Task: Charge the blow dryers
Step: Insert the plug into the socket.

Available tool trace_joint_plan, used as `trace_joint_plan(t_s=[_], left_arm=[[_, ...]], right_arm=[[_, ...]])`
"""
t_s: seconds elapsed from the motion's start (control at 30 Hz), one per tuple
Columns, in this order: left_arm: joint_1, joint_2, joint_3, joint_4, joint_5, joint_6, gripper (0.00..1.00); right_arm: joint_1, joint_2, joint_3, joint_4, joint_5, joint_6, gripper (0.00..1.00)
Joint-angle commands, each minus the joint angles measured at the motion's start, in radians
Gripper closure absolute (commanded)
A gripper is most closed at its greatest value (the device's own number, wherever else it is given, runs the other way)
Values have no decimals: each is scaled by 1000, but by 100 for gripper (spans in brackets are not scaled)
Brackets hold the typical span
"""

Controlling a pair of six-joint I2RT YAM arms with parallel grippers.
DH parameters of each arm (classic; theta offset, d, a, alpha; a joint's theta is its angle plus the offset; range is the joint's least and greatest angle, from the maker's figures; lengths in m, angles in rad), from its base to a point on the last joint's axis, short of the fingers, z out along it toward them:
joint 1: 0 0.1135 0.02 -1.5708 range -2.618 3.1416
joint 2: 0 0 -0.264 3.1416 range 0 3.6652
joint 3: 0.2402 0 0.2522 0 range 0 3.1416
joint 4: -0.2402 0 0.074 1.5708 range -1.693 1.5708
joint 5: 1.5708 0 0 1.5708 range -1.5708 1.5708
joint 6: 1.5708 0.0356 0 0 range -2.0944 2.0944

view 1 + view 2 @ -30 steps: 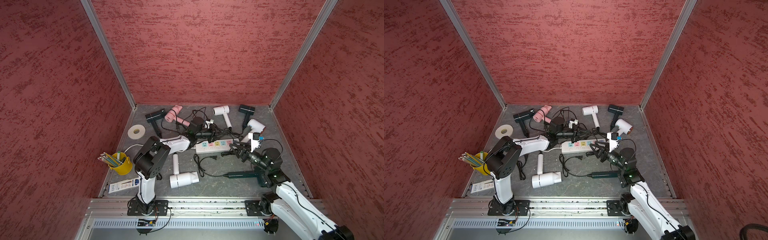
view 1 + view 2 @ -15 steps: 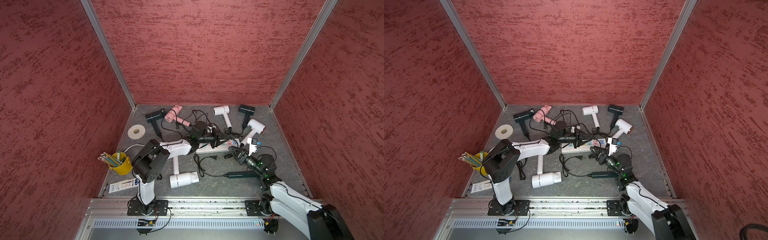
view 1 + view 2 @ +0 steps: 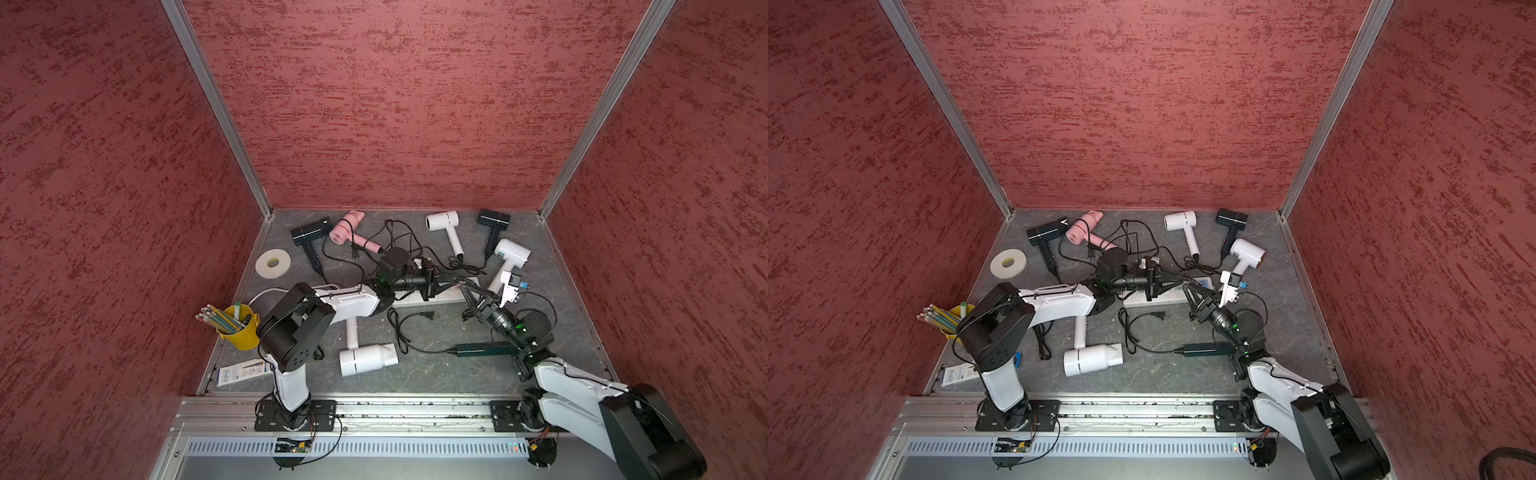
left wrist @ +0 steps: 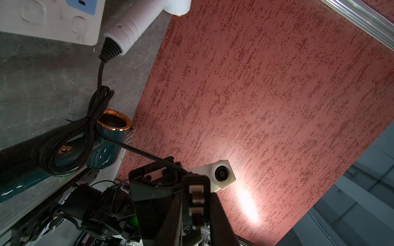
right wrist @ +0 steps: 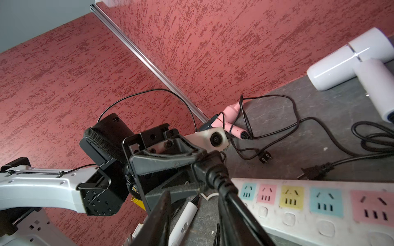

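- Left gripper (image 4: pixel 196 213) jaws clamped on a black plug (image 4: pixel 197 199). Prongs point back toward its wrist, and the plug is held in the air high over the strip (image 5: pixel 319 204).
- Right gripper (image 3: pixel 470 291) jaws half apart, astride the cord (image 5: pixel 222 183) right behind that plug. Cord lies by one finger, and the other finger (image 5: pixel 158 217) is clear of it. Pinching or not: cannot tell.
- Both grippers are tip to tip over the strip, mid table (image 3: pixel 457 374).
- Cord runs from the plug to the right white dryer, slack bundled between them. Green dryer lies flat at near right, mostly under the right arm (image 3: pixel 573 382) in both top views.
- Other dryers lie flat on the table:
  - left black dryer (image 3: pixel 307 235) and pink dryer (image 3: pixel 347 226), far left
  - far white dryer (image 3: pixel 442 220) and right black dryer (image 3: pixel 493 219), far right
  - right white dryer (image 3: pixel 513 253), handle end just beside the strip
  - near white dryer (image 3: pixel 365 359), near centre, handle running under the left arm (image 3: pixel 349 301)
- Loose plug (image 3: pixel 428 316) on the table just in front of the strip.
- Tape roll (image 3: pixel 273 263) and pencil cup (image 3: pixel 241 332) at the left edge.
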Motion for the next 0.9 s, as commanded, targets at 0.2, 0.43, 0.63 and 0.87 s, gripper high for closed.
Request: trace_joint_plan(t_s=[0.2,0.43,0.63,0.87], left_arm=[[-2,-17,-21,83,56,-62,90],[-8,-8,-32,133,79,-94,90],[-10,-11,-41,143,81,-96,90],[-15,-12,-33,147,82,-102,91]], right_arm=[[-2,90,-16,229,25,3,65],[-2,167,-21,339,42,4,65],[-2,197,-38,406,94,-21,61],[-2,266,-42,494,123,-3,57]])
